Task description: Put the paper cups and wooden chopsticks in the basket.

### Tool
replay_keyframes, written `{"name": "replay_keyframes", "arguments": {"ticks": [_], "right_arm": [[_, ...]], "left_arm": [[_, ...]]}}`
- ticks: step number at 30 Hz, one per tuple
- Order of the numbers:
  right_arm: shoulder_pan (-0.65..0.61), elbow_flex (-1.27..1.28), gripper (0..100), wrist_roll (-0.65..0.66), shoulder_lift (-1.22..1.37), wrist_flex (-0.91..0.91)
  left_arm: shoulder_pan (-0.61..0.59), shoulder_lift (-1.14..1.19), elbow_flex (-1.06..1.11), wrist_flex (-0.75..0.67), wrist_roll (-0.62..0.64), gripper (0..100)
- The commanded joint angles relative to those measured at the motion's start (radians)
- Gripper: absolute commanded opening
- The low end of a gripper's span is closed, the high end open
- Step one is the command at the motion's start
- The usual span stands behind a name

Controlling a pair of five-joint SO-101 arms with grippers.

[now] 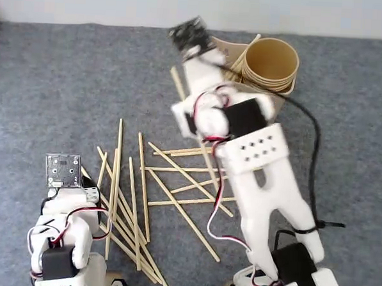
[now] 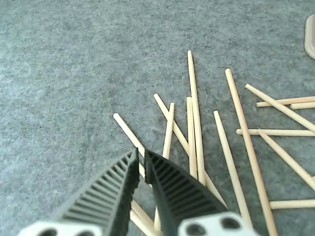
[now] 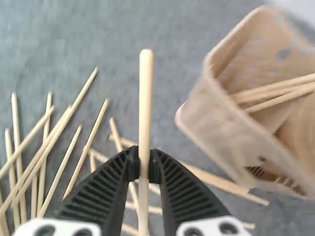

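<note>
The right gripper [image 3: 144, 155] is clamped on a single wooden chopstick [image 3: 145, 98], pinching it partway along its length so that one rounded end stands out well past the fingertips. The basket [image 3: 221, 123] sits just beside that gripper, and several chopsticks [image 3: 275, 91] already lie inside it, slanting against its wall. In the high view a stack of paper cups [image 1: 271, 62] also rests in the basket, mouth tilted outward (how many are nested cannot be told). The left gripper [image 2: 141, 156] hangs low over the grey mat [image 2: 64, 73] near the table's front. Its jaws are drawn together to a thin slit and grip nothing. The loose chopsticks [image 2: 194, 113] lie scattered and crossing on the mat, the nearest one passing right under its fingertips.
</note>
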Motion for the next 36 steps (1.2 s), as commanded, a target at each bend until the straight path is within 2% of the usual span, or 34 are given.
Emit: {"name": "replay_keyframes", "arguments": {"ticks": [1,9,13,18,29,33,36], "right_arm": [[0.073,-0.106,0.8,-0.011,-0.051,-0.113],[0.193,-0.110,0.8,-0.020,-0.051,-0.513],[0.219,-0.109,0.8,-0.089,-0.048,-0.696],[0.251,-0.109,0.8,-0.126,0.039,-0.835],[0.291,-0.109,0.8,-0.132,0.262,-0.954],[0.285,-0.087,1.7,-0.129,0.295,-0.897],[0.263,-0.081,10.2,-0.126,0.292,-0.782]], "left_arm": [[-0.006,-0.014,-0.004,0.005,-0.012,2],[-0.006,-0.014,-0.004,0.005,-0.012,2],[-0.006,-0.014,-0.004,0.005,-0.012,2],[-0.006,-0.014,-0.004,0.005,-0.012,2],[-0.005,-0.014,0.004,0.000,-0.012,2],[-0.003,-0.014,0.005,-0.002,-0.012,2],[-0.002,-0.014,0.005,-0.002,-0.012,2]]}}
